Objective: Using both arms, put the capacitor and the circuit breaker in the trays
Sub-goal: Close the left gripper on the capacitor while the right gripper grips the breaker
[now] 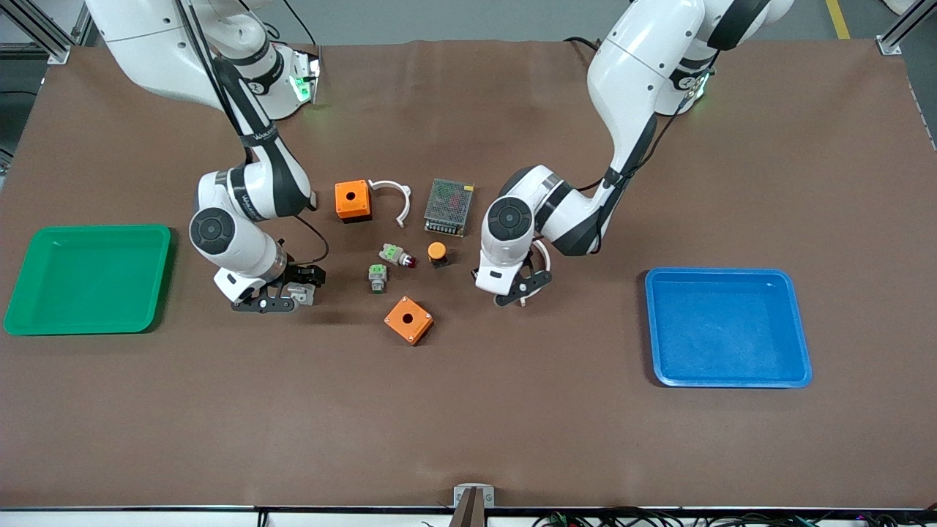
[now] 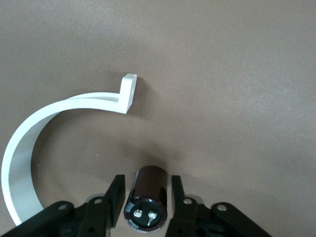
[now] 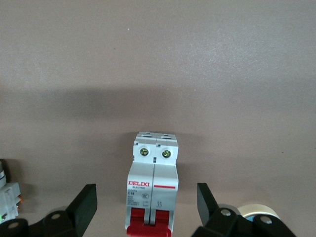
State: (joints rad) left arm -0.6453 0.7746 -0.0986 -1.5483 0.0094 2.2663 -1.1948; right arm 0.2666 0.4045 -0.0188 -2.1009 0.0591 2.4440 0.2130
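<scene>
The capacitor (image 2: 148,197), a short black cylinder with two metal pins on its end, lies on the brown table between the fingers of my left gripper (image 2: 145,185). The jaws are open, with a small gap on each side. In the front view my left gripper (image 1: 521,287) is low over the table and hides the capacitor. The circuit breaker (image 3: 153,187), white-grey with red levers, lies between the wide-open fingers of my right gripper (image 3: 146,197). In the front view the breaker (image 1: 301,294) shows at my right gripper (image 1: 274,298).
A white curved clip (image 2: 29,128) lies beside the capacitor. Between the grippers lie two orange boxes (image 1: 353,199) (image 1: 408,320), another white clip (image 1: 395,197), a meshed power supply (image 1: 449,207), an orange-capped button (image 1: 437,252) and two green-topped parts (image 1: 378,277). Green tray (image 1: 88,311); blue tray (image 1: 728,377).
</scene>
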